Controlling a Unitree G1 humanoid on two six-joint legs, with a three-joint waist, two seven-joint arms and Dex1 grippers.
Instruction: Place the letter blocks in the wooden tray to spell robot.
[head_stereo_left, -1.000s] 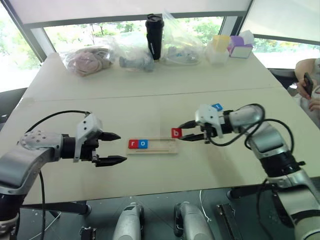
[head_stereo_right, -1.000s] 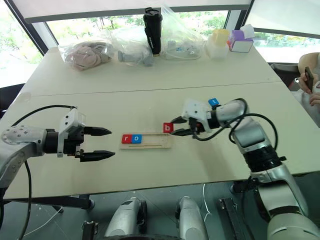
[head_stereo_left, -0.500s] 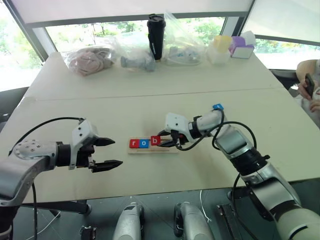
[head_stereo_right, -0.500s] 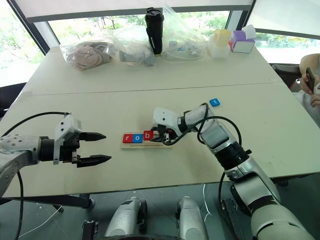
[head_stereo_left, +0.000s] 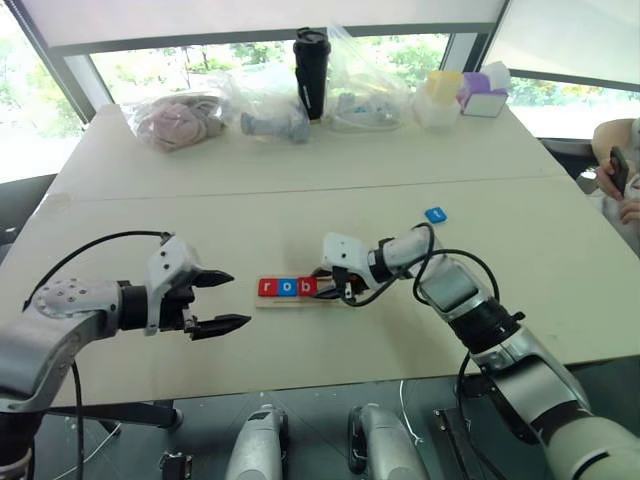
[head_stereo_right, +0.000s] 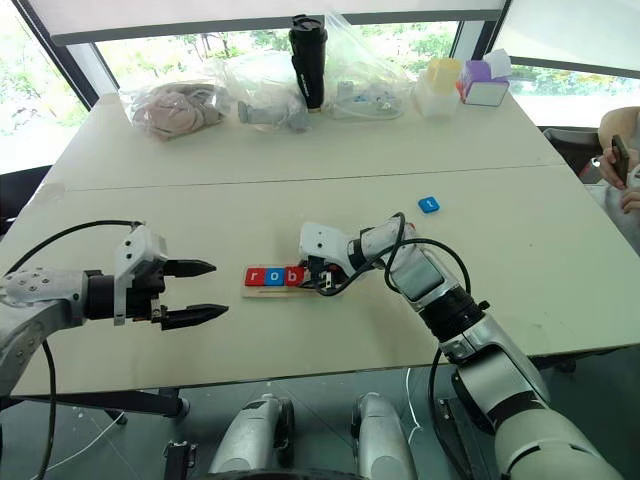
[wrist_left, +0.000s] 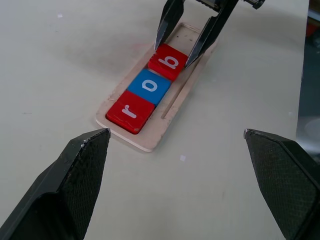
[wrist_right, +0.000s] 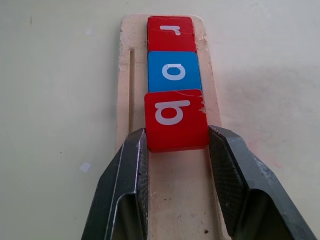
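Presently the red b block (wrist_right: 176, 120) is gripped between the fingers of the right gripper (wrist_right: 177, 165) and is seated in the wooden tray (wrist_right: 165, 195), touching the blue o block (wrist_right: 174, 71), which follows the red r block (wrist_right: 170, 32). The left gripper (head_stereo_left: 222, 300) is held apart from the tray with its fingers spread wide and nothing between them. A blue t block (head_stereo_left: 435, 215) lies well apart on the counter (head_stereo_left: 300, 200). Risk is judged at release: the b could be dragged or tipped out of line if the fingers are withdrawn unevenly, since it sits slightly askew. A second o block cannot be located, and the tray's far end is hidden behind the right gripper in the head views.
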